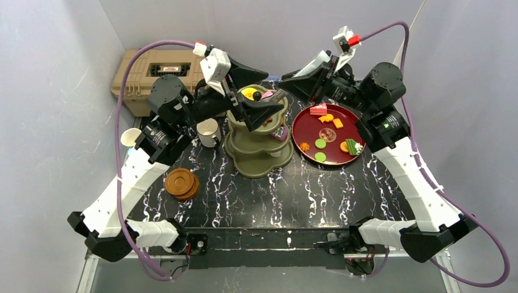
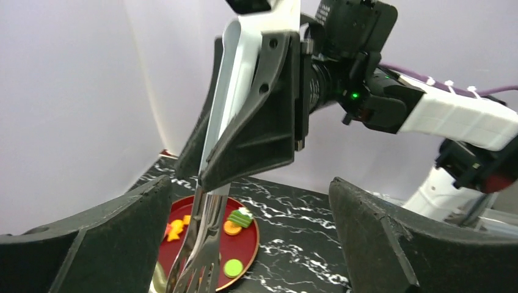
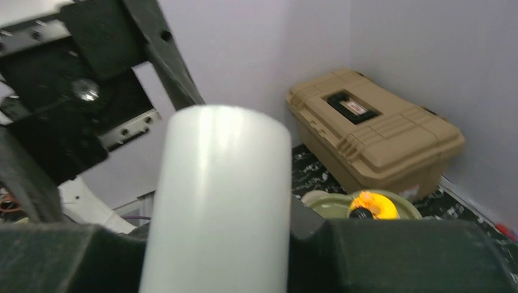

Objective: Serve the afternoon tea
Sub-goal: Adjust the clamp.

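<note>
One olive stand (image 1: pixel 256 157) sits just below the left end effector (image 1: pixel 259 116).

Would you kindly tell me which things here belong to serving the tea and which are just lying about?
For the tea: tiered stand, toy pastries, white mug, cup, wooden saucers, red plate, tongs.
Lying about: tan toolbox.

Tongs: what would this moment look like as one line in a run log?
left gripper: open, not touching tongs | right gripper: shut on tongs' white handle | tongs: hanging tips-down
</note>
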`<action>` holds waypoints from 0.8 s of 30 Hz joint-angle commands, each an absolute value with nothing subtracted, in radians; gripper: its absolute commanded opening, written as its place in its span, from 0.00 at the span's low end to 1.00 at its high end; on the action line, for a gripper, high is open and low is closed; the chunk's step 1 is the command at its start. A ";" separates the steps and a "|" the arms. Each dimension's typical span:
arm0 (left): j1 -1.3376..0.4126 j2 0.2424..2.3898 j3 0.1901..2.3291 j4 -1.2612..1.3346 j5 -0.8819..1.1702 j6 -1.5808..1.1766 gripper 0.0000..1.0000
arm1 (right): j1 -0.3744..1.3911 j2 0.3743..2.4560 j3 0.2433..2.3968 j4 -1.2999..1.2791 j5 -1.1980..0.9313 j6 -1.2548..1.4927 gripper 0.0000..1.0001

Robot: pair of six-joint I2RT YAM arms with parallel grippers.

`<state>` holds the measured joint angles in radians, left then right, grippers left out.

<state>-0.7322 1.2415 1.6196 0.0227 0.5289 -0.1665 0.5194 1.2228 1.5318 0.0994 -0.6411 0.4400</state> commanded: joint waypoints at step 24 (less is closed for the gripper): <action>-0.712 1.151 1.568 -0.313 0.306 0.130 0.98 | 0.263 1.321 1.016 0.399 0.260 0.003 0.10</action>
